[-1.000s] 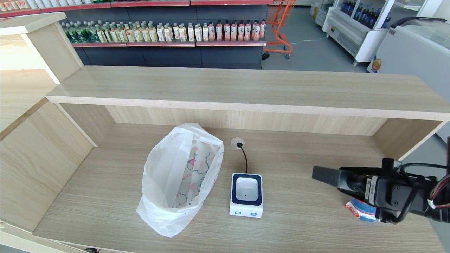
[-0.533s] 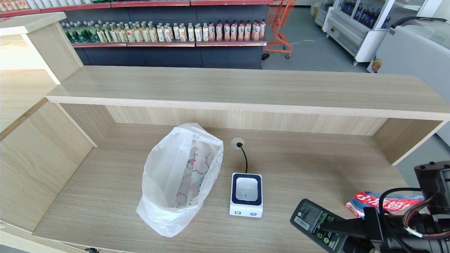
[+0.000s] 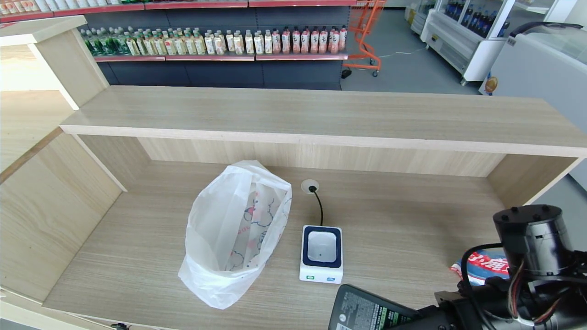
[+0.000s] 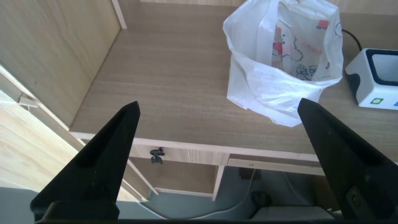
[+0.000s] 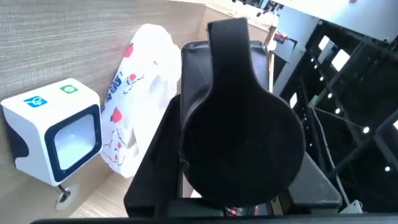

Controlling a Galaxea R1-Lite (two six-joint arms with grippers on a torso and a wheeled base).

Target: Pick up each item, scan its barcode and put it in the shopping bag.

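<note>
**Black pack held just near of the scanner**

Black and flat, the pack is in the right hand, which is clenched on its right end. The pack hangs above the near part of the desk. Its long side runs left to right and sticks out left from the hand. The side with the white label faces up.

The scanner is the white box with the dark blue frame. It stands on the desk just far of the pack's left end. Its window looks up. So I think the pack has to go a short way far and a bit left. It likely has to turn over too, so that the label looks down at the window. If the barcode is on that label, it now points the wrong way.

The bag stands open on the desk left of the scanner, near it but not touching. The pack should go there after the scan, even further left.

A red, white and blue packet lies on the desk at the right, partly behind the right arm. I think it waits for its turn.

The left hand is wide open with nothing in it. It hangs off the near edge of the desk, near-left of the bag. The right hand is much nearer the scanner and has the pack, so this move is its job.
</note>
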